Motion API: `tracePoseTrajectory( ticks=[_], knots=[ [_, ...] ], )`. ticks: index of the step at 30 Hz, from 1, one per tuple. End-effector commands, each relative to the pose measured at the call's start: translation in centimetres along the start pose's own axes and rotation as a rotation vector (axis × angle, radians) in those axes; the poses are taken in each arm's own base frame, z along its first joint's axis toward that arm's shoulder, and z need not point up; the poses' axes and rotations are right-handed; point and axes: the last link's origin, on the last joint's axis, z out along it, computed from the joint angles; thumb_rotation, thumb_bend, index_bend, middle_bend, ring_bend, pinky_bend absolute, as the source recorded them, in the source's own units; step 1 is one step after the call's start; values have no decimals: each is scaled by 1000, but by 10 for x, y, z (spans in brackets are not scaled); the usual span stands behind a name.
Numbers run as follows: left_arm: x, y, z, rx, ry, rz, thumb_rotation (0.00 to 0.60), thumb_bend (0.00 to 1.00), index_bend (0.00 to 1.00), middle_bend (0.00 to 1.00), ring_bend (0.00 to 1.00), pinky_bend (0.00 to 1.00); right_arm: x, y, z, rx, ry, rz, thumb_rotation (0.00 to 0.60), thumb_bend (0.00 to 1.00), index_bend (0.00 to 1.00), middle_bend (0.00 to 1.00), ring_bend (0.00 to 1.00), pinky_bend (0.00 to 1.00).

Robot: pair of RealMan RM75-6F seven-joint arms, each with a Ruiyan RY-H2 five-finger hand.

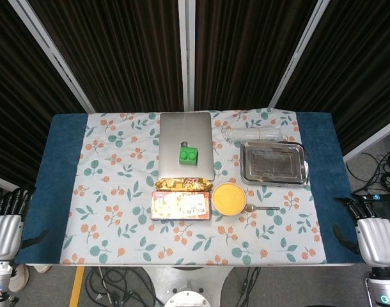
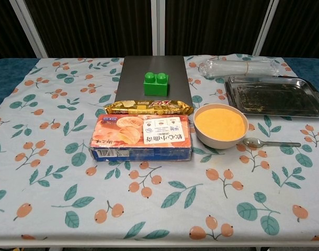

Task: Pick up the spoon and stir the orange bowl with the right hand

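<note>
Head view showed the spoon point(image 1: 261, 208) lying on the counter point(image 1: 118, 243), touching the orange bowl point(image 1: 228, 199) at its 3 o'clock. The right hand point(image 1: 374, 235) and left hand point(image 1: 4, 229) hung off the counter's corners, fingers spread, holding nothing.

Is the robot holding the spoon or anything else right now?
No, nothing is held. The left hand and right hand sit off the table's edges, with nothing in them. The spoon lies on the tablecloth beside the orange bowl.
</note>
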Motion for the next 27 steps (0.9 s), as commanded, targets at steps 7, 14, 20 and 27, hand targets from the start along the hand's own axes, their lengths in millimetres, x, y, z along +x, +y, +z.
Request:
tracePoseTrajectory(
  ticks=[7, 14, 20, 27],
  knots=[
    [-2, -1, 0, 5, -8, -6, 600, 107, 111, 79, 30, 69, -18, -19, 41, 16, -79, -43, 600, 137, 314, 689, 665, 807],
    [-3, -4, 2, 11, -18, -5, 600, 107, 111, 78, 30, 69, -66, -36, 88, 57, -270, -112, 600, 221, 430, 903, 889, 1000],
    [-7, -5, 4, 17, -36, -4, 600, 107, 111, 79, 30, 68, -111, -49, 112, 46, -384, -123, 600, 273, 437, 920, 904, 1000],
    [-7, -5, 7, 13, -40, -2, 600, 107, 111, 78, 30, 69, -147, -66, 126, 61, -453, -158, 600, 282, 443, 921, 904, 1000]
  ],
)
